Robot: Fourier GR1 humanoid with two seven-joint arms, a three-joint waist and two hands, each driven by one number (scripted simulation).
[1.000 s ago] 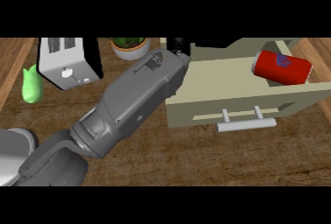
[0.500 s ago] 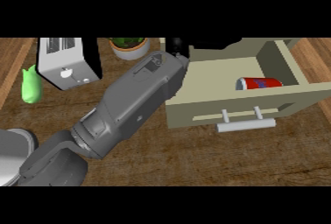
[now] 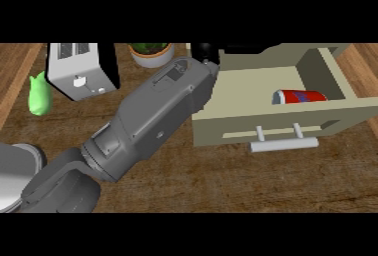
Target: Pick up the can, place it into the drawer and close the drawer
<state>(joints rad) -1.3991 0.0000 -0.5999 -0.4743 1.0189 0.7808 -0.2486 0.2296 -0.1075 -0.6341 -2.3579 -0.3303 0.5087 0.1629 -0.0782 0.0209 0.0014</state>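
Table [image 3: 244, 185] first: drawer [image 3: 244, 97] sitting open right of the robot hand [image 3: 204, 51]. Can [image 3: 301, 96] lying inside it on its side; a second ago it was higher, tipped on a slant. Robot hand mostly hidden behind the forearm, fingers can't tell, nothing visibly held. Placing looks done; next: pushing the handle [image 3: 284, 144] to close the drawer.

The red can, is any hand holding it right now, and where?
No. The red can lies on its side inside the open drawer, untouched; the one hand in view is mostly hidden.
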